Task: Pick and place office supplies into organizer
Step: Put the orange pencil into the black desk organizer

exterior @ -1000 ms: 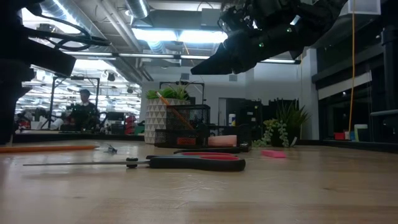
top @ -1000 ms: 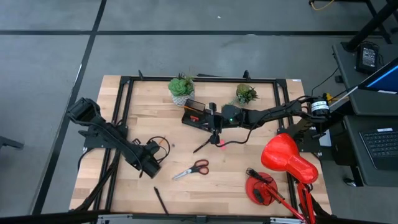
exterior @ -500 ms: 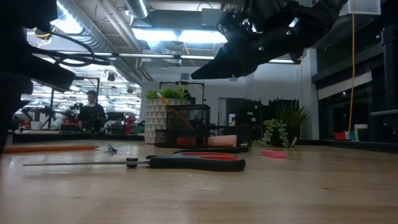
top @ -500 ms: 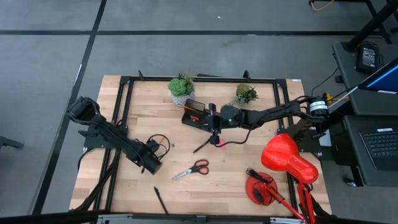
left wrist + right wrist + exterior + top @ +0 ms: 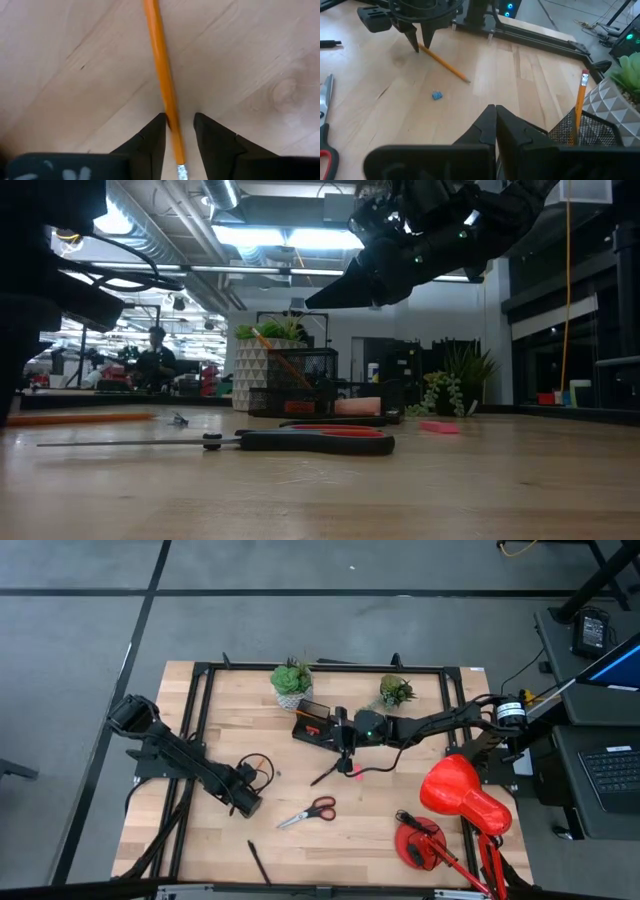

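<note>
An orange-yellow pencil (image 5: 162,75) lies flat on the wooden table, also seen in the right wrist view (image 5: 445,62) and the low view (image 5: 80,418). My left gripper (image 5: 179,131) (image 5: 245,802) points down over it, open, one finger on each side near the eraser end (image 5: 182,171). My right gripper (image 5: 496,114) (image 5: 345,748) hangs shut and holds nothing, beside the black mesh organizer (image 5: 315,725), where another pencil (image 5: 580,100) stands upright. Red-handled scissors (image 5: 308,812), two black pens (image 5: 258,862) (image 5: 322,776) and a pink eraser (image 5: 355,770) lie on the table. My left gripper comes from above, its fingers across the pencil near the eraser end. One fingertip (image 5: 159,125) stands right against the pencil's side (image 5: 170,117); whether it touches I cannot tell. A gap shows between the pencil and the other fingertip (image 5: 202,125). The pencil lies flat on the table.
Two potted plants (image 5: 291,680) (image 5: 396,690) stand at the far edge behind the organizer. A red desk lamp (image 5: 465,800) fills the near right corner. A small blue piece (image 5: 437,95) lies near the pencil's tip. A person (image 5: 155,360) sits in the room beyond.
My left gripper has sunk a little toward the pencil. My right gripper has kept still. The person in the background has moved to the right.
</note>
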Robot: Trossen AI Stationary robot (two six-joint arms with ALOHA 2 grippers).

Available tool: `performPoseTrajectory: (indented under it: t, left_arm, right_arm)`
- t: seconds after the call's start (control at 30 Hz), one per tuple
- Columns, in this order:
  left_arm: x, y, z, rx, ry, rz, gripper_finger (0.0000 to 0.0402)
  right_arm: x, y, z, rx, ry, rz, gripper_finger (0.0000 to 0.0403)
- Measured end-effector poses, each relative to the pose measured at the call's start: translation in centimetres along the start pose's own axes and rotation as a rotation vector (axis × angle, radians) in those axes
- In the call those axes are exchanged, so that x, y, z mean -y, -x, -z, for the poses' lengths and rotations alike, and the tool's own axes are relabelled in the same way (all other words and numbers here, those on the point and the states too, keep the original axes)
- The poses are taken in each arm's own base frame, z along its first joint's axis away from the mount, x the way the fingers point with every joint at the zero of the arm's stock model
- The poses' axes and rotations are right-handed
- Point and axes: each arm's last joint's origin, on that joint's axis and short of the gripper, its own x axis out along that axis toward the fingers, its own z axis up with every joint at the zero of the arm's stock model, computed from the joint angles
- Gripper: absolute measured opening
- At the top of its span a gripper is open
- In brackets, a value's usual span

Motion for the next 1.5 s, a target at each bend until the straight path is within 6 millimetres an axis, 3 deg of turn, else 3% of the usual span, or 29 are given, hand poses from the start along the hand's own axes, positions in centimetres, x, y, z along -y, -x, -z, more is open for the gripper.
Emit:
performPoseTrajectory:
  t: [0.57,0.97,1.23,1.5]
  left_arm:
    - [0.0,0.0,-0.1,-0.004,-0.044,0.003,0.0034]
    - [0.7,0.9,-0.3,0.026,-0.161,-0.005,0.0027]
    - [-0.3,1.7,-0.4,0.06,-0.127,-0.143,0.0026]
    - [-0.3,2.0,-0.6,0.105,-0.146,-0.138,0.0026]
  right_arm:
    - [0.0,0.0,0.0,0.0,0.002,0.0,0.0012]
    - [0.0,0.0,0.0,0.0,0.002,0.0,0.0012]
    - [0.0,0.0,0.0,-0.001,-0.001,0.0,0.0012]
    - [0.0,0.0,0.0,-0.001,-0.001,0.0,0.0012]
